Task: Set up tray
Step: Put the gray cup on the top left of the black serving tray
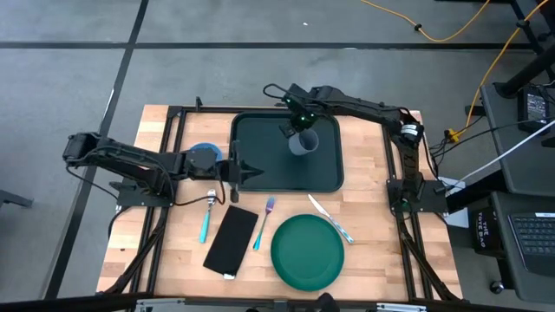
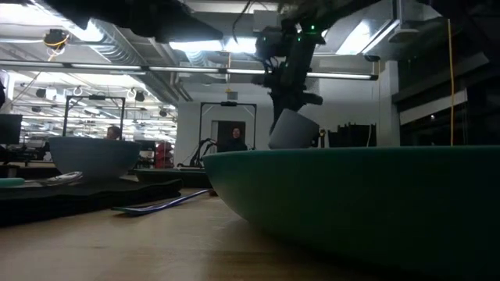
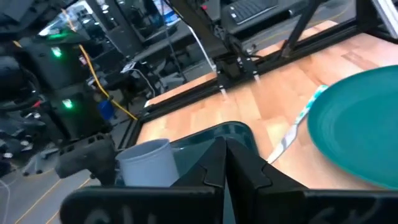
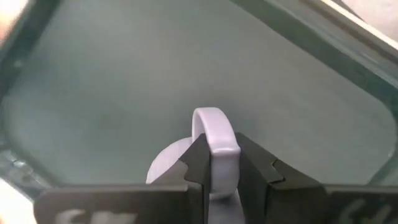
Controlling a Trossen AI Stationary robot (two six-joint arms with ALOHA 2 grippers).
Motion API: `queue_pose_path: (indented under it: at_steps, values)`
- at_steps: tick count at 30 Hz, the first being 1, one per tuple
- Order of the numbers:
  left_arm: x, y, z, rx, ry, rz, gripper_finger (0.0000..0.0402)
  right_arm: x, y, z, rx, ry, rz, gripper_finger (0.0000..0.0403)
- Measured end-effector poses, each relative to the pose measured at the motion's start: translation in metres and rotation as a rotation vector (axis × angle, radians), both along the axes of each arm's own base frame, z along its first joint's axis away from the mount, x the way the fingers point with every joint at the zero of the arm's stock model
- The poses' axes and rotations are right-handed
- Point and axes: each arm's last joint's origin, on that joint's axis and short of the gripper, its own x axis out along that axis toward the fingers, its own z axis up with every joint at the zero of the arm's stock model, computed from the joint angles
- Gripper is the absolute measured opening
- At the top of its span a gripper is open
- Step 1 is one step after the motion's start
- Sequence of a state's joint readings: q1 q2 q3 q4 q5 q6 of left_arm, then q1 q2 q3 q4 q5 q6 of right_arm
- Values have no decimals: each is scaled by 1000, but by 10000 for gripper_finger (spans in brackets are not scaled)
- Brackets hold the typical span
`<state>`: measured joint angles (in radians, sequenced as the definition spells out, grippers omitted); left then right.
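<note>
The dark green tray (image 1: 260, 143) lies at the back middle of the wooden table. A pale grey cup (image 1: 304, 142) with a loop handle is over the tray's far right part, tilted, with my right gripper (image 1: 293, 124) shut on it; the low view shows the cup (image 2: 293, 129) slanting below that gripper. My left gripper (image 1: 245, 171) is shut with nothing between its fingers, pointing almost level at the tray's near left corner; the left wrist view shows its fingers (image 3: 225, 163) closed in front of the tray (image 3: 230, 134) and the cup (image 3: 146, 163). My right gripper pinches the cup's loop handle (image 4: 211, 124) between its two fingers (image 4: 255, 165). The fingers come steeply from above, slanting from the table's right side. The cup hangs tilted below them over the tray; whether its base touches the tray, the plate's rim hides in the low view.
A round green plate (image 1: 308, 251) lies near the front edge, with a knife (image 1: 329, 218) to its far right and a fork (image 1: 264, 221) to its left. A flat black rectangle (image 1: 231, 240) and a spoon (image 1: 206, 217) lie left of those. A blue bowl (image 1: 205, 156) stands left of the tray.
</note>
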<state>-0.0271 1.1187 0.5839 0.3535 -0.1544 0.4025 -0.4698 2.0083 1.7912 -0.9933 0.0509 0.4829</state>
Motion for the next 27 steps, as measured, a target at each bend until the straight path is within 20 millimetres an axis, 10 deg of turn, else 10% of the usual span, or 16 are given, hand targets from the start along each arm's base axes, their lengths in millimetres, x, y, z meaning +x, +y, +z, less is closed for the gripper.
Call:
queue_pose_path:
  at_steps: [27]
  values:
    - [-1, 3, -3, -73, 7, 35, 5, -11, -20, -38, 73, 213, 17, 60]
